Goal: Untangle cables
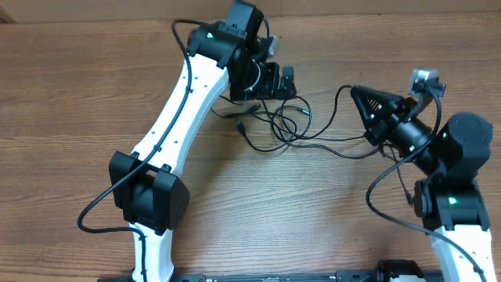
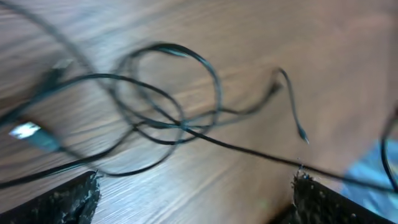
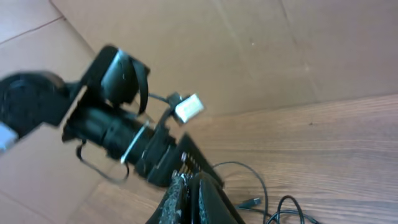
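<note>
The cables (image 1: pixel 283 129) lie in a loose tangle on the wooden worktop (image 1: pixel 78 102), near its far middle, between the two arms. Several thin black loops cross over one another there, and a couple of small plug ends stick out towards the left side of the heap. The left tool (image 1: pixel 279 81) hangs high above the far edge of the tangle with its jaws spread wide and nothing between them. From the left wrist camera, the two dark fingertips (image 2: pixel 68 200) sit at the bottom corners of the view with the cables (image 2: pixel 168 118) spread on the wood ahead of them. A round loop overlaps flatter loops, one strand trails off to the right and ends in a bare tip, and a pale plug (image 2: pixel 28 132) lies blurred at the left edge. The fingertips are apart from the cords. The right tool (image 1: pixel 356 92) points left towards the heap from the right side of the worktop, and its jaws are closed together. A thin cord curves up to its tip in the overhead view, and another strand runs along the worktop below it, but I cannot tell whether any cord is pinched. The right wrist camera shows its closed fingers (image 3: pixel 193 200) at the bottom edge. A curve of cable and a small plug (image 3: pixel 250 201) lie on the wood just beyond them.
</note>
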You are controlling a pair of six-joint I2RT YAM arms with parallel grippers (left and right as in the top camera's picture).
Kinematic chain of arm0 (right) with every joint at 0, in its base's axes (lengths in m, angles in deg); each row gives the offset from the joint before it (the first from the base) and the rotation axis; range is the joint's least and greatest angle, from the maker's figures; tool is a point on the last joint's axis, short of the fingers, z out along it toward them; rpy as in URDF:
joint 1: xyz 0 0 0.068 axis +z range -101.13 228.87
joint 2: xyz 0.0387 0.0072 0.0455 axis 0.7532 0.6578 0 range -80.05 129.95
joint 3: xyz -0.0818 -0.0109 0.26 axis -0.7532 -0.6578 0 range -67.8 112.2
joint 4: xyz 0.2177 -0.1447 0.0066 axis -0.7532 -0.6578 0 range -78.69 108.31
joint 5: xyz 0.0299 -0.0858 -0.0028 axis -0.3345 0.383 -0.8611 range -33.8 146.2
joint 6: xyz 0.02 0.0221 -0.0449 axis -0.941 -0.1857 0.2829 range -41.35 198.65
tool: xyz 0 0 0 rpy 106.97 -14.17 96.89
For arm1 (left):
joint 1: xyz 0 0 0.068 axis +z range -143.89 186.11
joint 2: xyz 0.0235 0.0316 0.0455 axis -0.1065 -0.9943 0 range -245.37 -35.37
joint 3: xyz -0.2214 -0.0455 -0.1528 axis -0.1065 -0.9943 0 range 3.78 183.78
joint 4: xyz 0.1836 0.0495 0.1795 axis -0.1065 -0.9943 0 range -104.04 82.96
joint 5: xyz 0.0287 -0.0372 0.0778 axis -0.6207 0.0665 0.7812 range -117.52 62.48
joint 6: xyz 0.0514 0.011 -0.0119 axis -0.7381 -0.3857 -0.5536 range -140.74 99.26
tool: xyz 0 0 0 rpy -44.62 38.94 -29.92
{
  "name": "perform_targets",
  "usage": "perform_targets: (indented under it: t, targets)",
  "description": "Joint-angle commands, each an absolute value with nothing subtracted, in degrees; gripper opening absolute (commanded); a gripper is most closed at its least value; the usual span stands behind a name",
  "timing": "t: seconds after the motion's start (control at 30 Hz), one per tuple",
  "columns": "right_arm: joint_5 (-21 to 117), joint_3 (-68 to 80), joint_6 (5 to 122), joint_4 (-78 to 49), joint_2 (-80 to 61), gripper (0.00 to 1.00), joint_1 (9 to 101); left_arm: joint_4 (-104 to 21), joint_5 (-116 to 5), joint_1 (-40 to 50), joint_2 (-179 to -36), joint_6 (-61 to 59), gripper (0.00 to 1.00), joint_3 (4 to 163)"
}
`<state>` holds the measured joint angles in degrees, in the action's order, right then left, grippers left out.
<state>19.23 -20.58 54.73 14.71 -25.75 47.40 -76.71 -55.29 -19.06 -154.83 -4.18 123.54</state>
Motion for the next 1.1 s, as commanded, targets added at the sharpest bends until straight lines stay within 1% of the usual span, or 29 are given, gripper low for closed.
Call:
perform_targets:
  t: [0.0, 0.13, 0.27, 0.3, 0.47, 0.6, 0.77, 0.87, 1.0, 1.07]
  targets:
    - [20.71, -16.16, 55.19, 14.21, -24.13, 0.04, 47.53, -74.83, -67.31, -19.54, -153.21, -11.77, 1.00, 121.27]
    - [20.73, -13.36, 55.67, 13.88, -23.65, 0.05, 47.53, -70.83, -72.38, -19.89, -153.21, -10.52, 1.00, 119.54]
    - [20.73, -11.16, 56.48, 13.27, -23.67, 0.05, 47.53, -67.90, -71.97, -20.98, -153.21, -1.60, 1.00, 117.75]
    - [20.73, -10.83, 56.48, 13.16, -23.67, 0.05, 47.53, -67.33, -71.92, -21.33, -153.21, 1.81, 1.00, 117.12]
    - [20.76, -10.17, 59.27, 12.70, -23.67, 0.05, 47.53, -67.63, -73.54, -23.49, -153.21, 26.92, 0.99, 113.86]
    - [20.73, -10.17, 59.27, 12.07, -23.67, 0.05, 47.53, -64.71, -73.52, -25.94, -153.23, 38.50, 1.00, 111.37]
    - [20.76, -10.11, 61.22, 11.70, -23.69, 0.05, 47.53, -62.52, -68.34, -28.24, -153.23, 48.45, 0.99, 110.63]
    - [20.78, -9.56, 61.22, 11.70, -23.78, 0.05, 47.53, -62.70, -67.84, -29.37, -153.23, 53.91, 0.93, 110.56]
    - [21.08, -8.95, 62.68, 11.65, -23.78, 0.05, 47.53, -62.63, -65.87, -30.60, -153.23, 59.31, 0.94, 110.12]
    - [21.87, -8.82, 62.64, 11.65, -23.78, 0.05, 47.53, -62.63, -64.08, -30.97, -153.23, 60.12, 0.95, 109.93]
